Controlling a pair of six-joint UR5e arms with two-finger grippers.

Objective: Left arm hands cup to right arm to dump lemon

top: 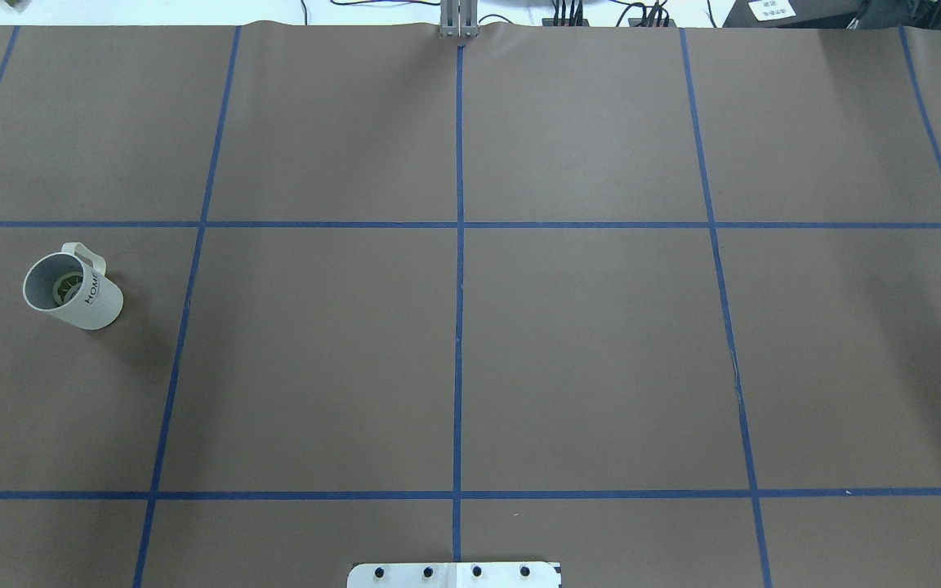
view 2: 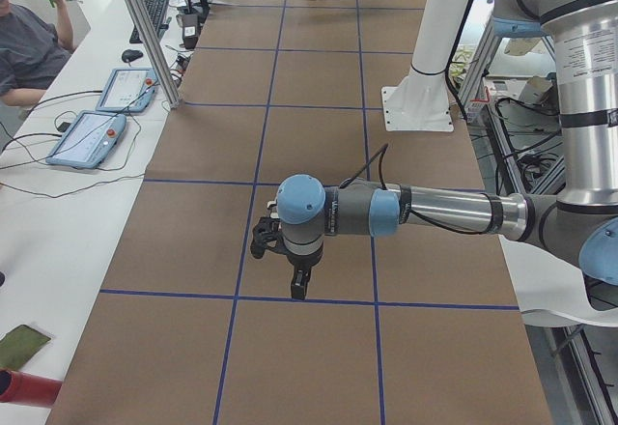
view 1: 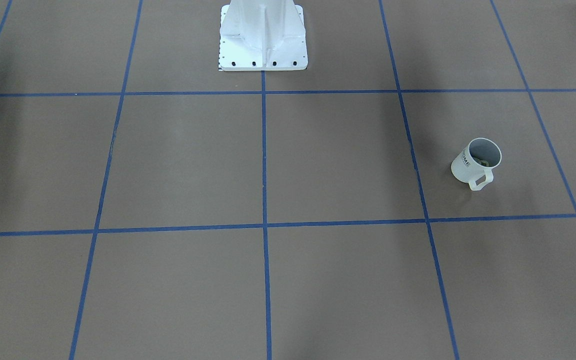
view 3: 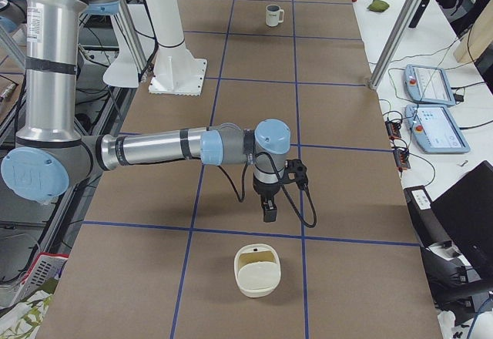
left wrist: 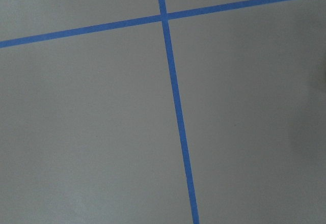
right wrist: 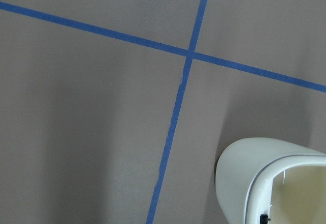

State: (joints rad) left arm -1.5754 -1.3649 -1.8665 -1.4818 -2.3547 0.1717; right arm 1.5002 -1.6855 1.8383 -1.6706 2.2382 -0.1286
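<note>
Overhead exterior shows the cup point(top: 100, 304) upright, holding the lemon point(top: 68, 287).

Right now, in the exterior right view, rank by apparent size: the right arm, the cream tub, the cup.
1. right arm
2. cream tub
3. cup, farthest from the camera, so its true size is unsure.

The table point(top: 601, 351) is covered in matt brown paper and marked with smooth blue tape point(top: 459, 327). The cup point(top: 97, 300) is finished smooth, white and faintly glossy.
</note>
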